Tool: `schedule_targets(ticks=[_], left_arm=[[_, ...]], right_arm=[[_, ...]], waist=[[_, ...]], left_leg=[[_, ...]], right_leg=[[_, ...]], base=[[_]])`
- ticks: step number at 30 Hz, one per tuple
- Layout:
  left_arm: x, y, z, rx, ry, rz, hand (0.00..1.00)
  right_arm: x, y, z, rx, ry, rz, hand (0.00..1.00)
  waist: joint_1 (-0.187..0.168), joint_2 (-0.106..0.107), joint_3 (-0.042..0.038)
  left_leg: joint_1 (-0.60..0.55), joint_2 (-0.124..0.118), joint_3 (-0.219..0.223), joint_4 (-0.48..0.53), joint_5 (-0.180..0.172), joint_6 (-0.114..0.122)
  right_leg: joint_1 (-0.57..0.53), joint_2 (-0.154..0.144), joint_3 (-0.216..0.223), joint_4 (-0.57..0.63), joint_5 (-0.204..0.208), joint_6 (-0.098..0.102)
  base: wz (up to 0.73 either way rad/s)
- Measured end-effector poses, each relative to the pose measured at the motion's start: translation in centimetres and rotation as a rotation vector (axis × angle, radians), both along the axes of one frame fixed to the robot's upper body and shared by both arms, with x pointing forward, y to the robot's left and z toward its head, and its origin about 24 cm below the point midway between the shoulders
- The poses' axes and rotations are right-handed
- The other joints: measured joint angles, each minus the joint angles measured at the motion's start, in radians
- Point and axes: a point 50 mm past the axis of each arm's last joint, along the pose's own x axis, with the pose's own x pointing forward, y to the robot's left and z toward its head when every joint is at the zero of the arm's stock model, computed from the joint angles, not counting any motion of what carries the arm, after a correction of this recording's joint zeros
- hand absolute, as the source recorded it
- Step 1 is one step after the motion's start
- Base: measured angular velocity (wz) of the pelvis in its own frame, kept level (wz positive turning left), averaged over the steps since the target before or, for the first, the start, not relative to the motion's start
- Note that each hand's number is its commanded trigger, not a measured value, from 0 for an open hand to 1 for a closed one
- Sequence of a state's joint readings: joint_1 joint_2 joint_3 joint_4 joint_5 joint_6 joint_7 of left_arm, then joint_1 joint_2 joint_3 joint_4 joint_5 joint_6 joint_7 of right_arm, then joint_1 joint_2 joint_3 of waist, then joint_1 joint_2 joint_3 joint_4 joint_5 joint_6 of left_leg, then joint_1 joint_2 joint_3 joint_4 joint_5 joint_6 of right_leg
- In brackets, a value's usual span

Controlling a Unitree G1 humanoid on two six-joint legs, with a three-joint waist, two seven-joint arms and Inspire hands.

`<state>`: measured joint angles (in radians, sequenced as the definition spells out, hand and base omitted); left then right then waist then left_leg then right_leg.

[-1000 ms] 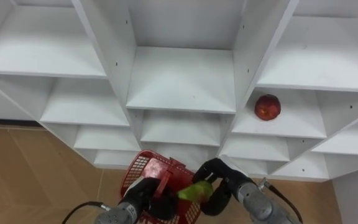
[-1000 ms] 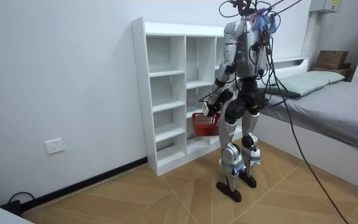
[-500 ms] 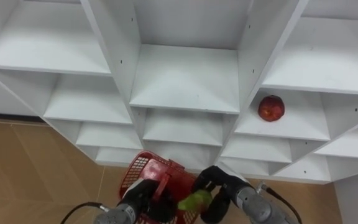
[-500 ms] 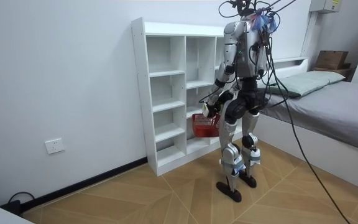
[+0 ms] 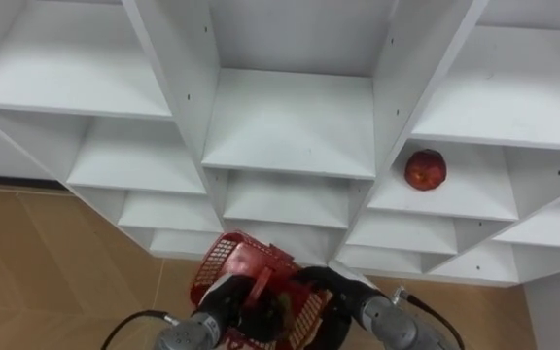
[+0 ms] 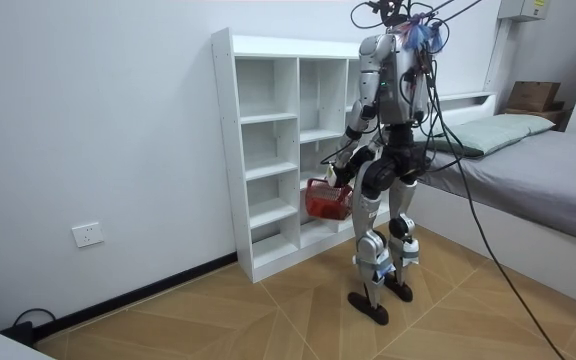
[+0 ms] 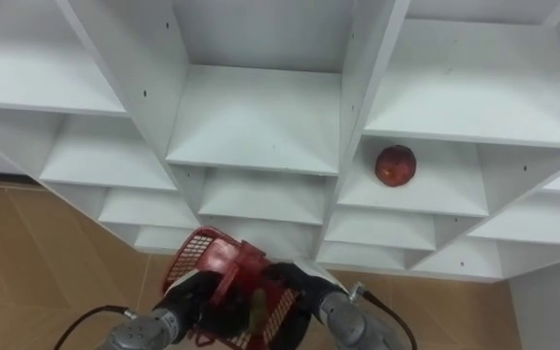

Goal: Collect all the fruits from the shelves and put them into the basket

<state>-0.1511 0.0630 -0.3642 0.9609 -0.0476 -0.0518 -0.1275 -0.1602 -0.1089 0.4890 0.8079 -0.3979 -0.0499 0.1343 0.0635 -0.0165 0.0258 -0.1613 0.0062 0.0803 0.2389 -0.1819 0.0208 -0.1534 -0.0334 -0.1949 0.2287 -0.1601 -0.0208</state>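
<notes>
Upright before the white closet [image 5: 290, 117], the robot carried a red basket [image 5: 224, 261] low in front of its waist, just short of the lower shelves. Its left robot hand [image 5: 224, 299] was curled round the basket's handle, presumably so the mesh bowl hung steady and open-side up for loading. The right robot hand [image 5: 331, 290] reached over the far rim and down into the basket; it was a little over half open and still opening, letting go of the fruit it had been holding. A green fruit [image 7: 257, 307] showed as a sliver inside the basket beside that hand, so this looked like the drop-off step for one piece.

One red fruit [image 5: 425, 169] sat alone on a shelf in the right-hand column, above and well apart from the basket, near the divider. The other compartments in view held nothing. Judging by that, the job was partly done: the red fruit was probably the next target, and the basket would likely need to stay low and clear of the shelf edges while the right arm lifted towards it.
</notes>
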Motion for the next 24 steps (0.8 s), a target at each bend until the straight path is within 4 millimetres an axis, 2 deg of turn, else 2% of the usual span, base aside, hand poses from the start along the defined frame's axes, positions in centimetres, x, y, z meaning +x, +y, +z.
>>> schedule_targets(ticks=[9, 24], left_arm=[[-0.01, 0.06, -0.02, 0.002, 0.001, -0.001, 1.00], [-0.02, -0.13, -0.01, -0.004, 0.001, -0.002, 1.00]], right_arm=[[-0.07, -0.08, -0.09, -0.003, 0.005, -0.001, 0.00], [-0.07, -0.13, -0.10, -0.004, 0.005, -0.003, 0.00]], waist=[[0.001, 0.007, 0.0045], [0.000, 0.007, 0.0048]], left_leg=[[-0.001, 0.001, 0.000, -0.003, 0.000, 0.000], [-0.001, 0.001, -0.001, -0.003, 0.000, 0.000]], right_leg=[[-0.001, 0.000, -0.003, 0.001, 0.001, 0.000], [-0.003, -0.001, 0.000, 0.000, 0.001, 0.000]], base=[[0.00], [0.00]])
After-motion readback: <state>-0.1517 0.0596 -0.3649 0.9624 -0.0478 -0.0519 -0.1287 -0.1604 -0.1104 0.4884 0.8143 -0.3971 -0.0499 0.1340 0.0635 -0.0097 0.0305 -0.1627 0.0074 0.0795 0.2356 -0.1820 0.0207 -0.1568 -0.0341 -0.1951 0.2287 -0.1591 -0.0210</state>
